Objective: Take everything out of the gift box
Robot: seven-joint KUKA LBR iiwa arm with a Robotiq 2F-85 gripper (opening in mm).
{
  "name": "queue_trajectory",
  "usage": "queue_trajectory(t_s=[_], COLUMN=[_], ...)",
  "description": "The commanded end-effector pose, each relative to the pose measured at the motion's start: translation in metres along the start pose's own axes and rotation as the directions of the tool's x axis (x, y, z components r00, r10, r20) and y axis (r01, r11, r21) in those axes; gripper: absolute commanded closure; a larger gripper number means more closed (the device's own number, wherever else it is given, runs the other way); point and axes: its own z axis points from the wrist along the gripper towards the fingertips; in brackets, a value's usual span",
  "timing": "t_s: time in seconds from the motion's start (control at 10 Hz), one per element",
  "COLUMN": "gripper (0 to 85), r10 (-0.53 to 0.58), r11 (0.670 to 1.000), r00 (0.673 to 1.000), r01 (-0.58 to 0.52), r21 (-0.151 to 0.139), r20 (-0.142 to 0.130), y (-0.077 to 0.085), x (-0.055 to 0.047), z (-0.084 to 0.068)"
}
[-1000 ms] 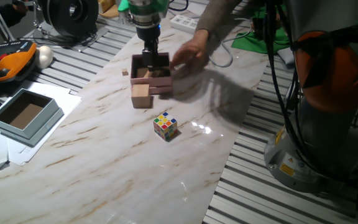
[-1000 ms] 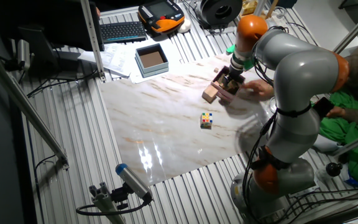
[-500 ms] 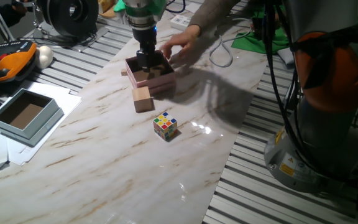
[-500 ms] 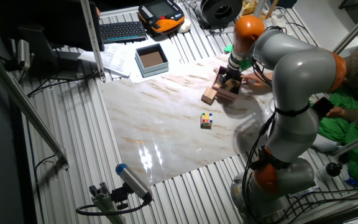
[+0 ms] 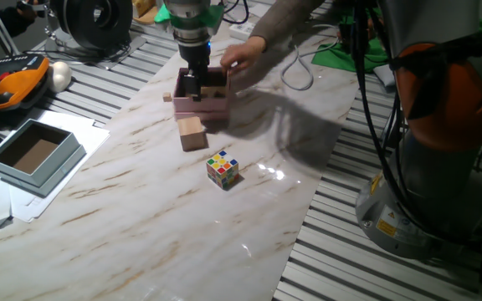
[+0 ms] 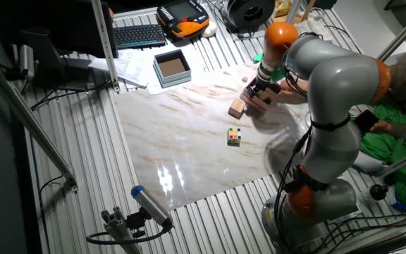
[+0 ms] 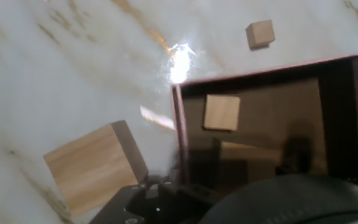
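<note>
The pale-pink gift box [image 5: 203, 99] sits at the far end of the marble table, also in the other fixed view [image 6: 259, 99]. My gripper [image 5: 192, 87] reaches down over its near-left wall; in the hand view the wall [image 7: 180, 134] runs into the gripper [image 7: 178, 186], which is open. One light-brown wooden cube [image 7: 222, 112] lies inside, next to a shadowed brown shape I cannot make out. A larger wooden cube [image 5: 192, 132] [image 7: 92, 167] lies on the table just outside. A tiny cube [image 5: 167, 98] [image 7: 260, 33] lies left of the box.
A person's hand [image 5: 243, 56] rests at the box's far right side. A multicoloured puzzle cube [image 5: 223, 168] stands nearer the front. A grey-blue box [image 5: 33, 153] with brown inside sits on papers at the left. Cables and ribbed metal surround the marble top.
The gift box has stayed about where it was. The person's hand has moved up to the box's far side. The outer cube stayed put.
</note>
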Motion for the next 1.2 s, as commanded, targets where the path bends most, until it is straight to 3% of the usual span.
queue_trajectory(t_s=[0.0,0.4,0.7,0.9,1.1], gripper=[17.0,17.0,17.0,17.0,17.0], r10=[-0.001,0.022,0.160,0.240,0.283], r11=[1.000,1.000,0.987,0.971,0.959], r00=[1.000,1.000,0.987,0.970,0.959], r01=[0.001,-0.022,-0.161,-0.240,-0.283], r21=[0.000,0.001,0.015,0.006,0.017], r20=[0.000,-0.005,0.032,0.020,0.029], y=[-0.001,-0.008,-0.005,-0.004,-0.002], x=[-0.001,-0.006,-0.008,-0.010,-0.013], z=[-0.002,-0.005,0.010,0.013,0.014])
